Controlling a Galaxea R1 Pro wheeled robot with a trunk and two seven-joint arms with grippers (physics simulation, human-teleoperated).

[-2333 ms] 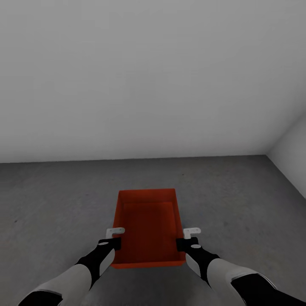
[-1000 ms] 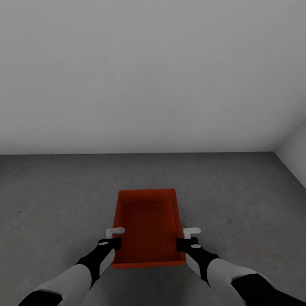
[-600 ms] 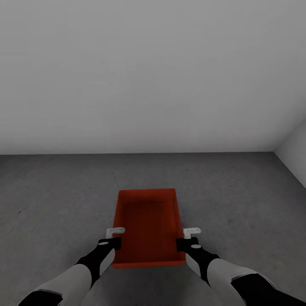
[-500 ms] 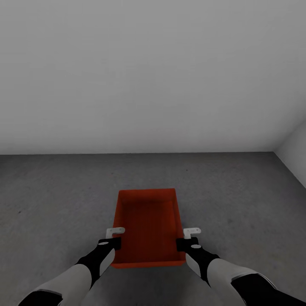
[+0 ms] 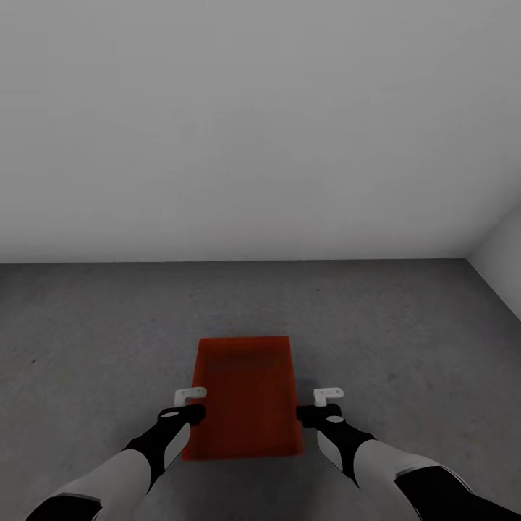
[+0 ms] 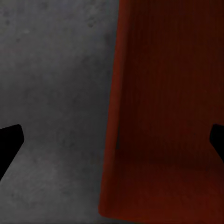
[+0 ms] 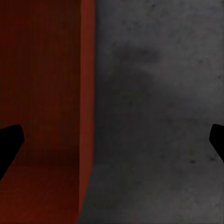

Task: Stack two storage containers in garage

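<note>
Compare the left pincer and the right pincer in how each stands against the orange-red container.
In the head view, the left pincer stands just off the storage container's left wall, and the right pincer stands close by its right wall. In the wrist views, the left pincer's open fingers span the container's wall, and so do the right's. Both are open, level with each other, and holding nothing.

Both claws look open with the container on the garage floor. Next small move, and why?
Probably draw both arms back. The storage container sits on the grey floor between the left claw and right claw, both open and apart from its walls; the other container must still be fetched.
</note>
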